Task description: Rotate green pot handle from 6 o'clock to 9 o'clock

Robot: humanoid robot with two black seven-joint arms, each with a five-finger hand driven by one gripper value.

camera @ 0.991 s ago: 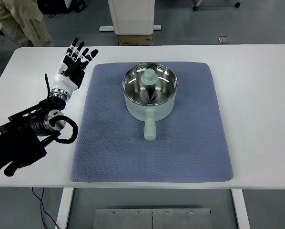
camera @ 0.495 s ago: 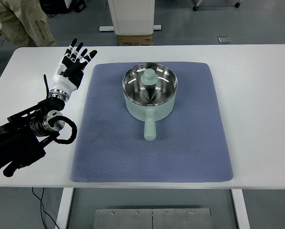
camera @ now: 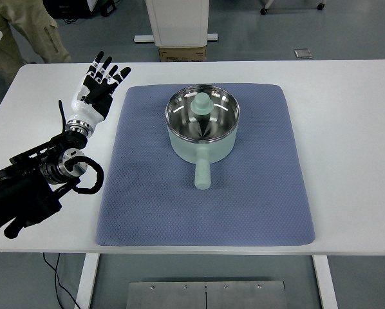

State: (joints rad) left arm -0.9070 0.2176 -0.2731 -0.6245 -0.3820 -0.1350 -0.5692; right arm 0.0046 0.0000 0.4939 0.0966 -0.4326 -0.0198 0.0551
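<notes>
A pale green pot with a shiny steel inside stands on the blue mat, toward the mat's far middle. Its green handle points straight toward the near edge, at 6 o'clock. My left hand is off the mat's far left corner over the white table, fingers spread and holding nothing, well to the left of the pot. Its black arm enters from the lower left. My right arm is out of view.
The white table surrounds the mat on all sides. A person's trouser legs show beyond the far left corner. A white cabinet base with a cardboard box stands behind the table's far edge.
My left hand has not moved. The pot and its handle have not moved.
</notes>
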